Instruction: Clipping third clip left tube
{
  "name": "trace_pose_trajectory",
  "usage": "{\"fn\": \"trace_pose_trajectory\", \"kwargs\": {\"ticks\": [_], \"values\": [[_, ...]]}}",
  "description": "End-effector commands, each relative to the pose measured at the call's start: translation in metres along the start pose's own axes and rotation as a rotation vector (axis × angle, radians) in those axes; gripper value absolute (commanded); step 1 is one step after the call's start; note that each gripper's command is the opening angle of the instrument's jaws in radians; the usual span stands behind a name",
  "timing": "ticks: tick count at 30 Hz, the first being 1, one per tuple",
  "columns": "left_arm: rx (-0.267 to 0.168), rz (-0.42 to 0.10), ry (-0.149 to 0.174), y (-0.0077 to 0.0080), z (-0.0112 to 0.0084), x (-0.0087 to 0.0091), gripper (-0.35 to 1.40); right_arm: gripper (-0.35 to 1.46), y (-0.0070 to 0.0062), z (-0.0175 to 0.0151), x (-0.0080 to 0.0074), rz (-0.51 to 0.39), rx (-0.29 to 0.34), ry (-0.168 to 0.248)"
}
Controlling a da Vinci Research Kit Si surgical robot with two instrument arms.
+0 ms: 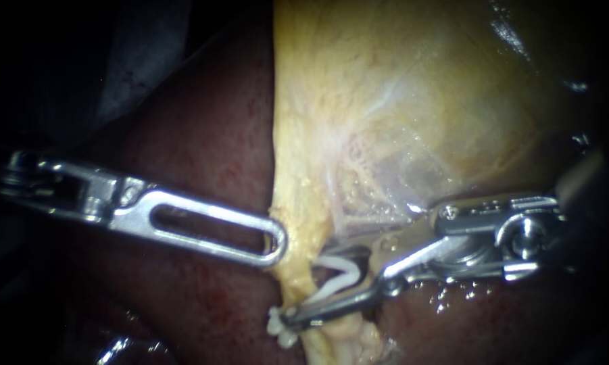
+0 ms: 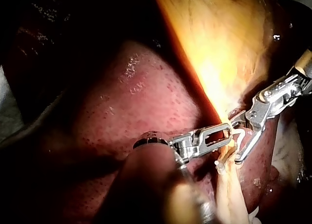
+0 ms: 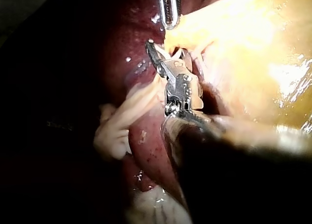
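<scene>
Endoscope view: my right instrument (image 1: 326,284) holds a white clip (image 1: 338,274) in its wide claw. The clip's mouth points left at the tube (image 1: 296,284), which runs up and down. My left instrument's (image 1: 277,243) claw pinches the yellow tissue (image 1: 385,101). The right wrist view shows the tube's loose pale end (image 3: 113,133).

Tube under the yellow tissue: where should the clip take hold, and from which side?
Probably on the narrow stretch of tube just above the white clips, from the right: it runs downward there, so the open clip in the right instrument crosses it squarely.
</scene>
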Motion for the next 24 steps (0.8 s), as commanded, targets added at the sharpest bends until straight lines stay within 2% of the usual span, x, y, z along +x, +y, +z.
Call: {"fn": "trace_pose_trajectory", "kwargs": {"ticks": [1,19,24], "values": [[-0.001,0.0,0.0,0.0,0.0,0.0,-0.35,0.51,0.0,0.0002,0.0001,0.0,-0.001,0.0],[-0.001,0.0,-0.001,0.0,0.0002,0.0,-0.35,0.49,0.0001,0.0007,0.0012,0.004,0.0,0.001],[-0.001,0.0,-0.001,0.0,0.0002,0.0,-0.35,0.49,-0.0001,0.0,0.0021,0.01,0.002,0.004]]}}
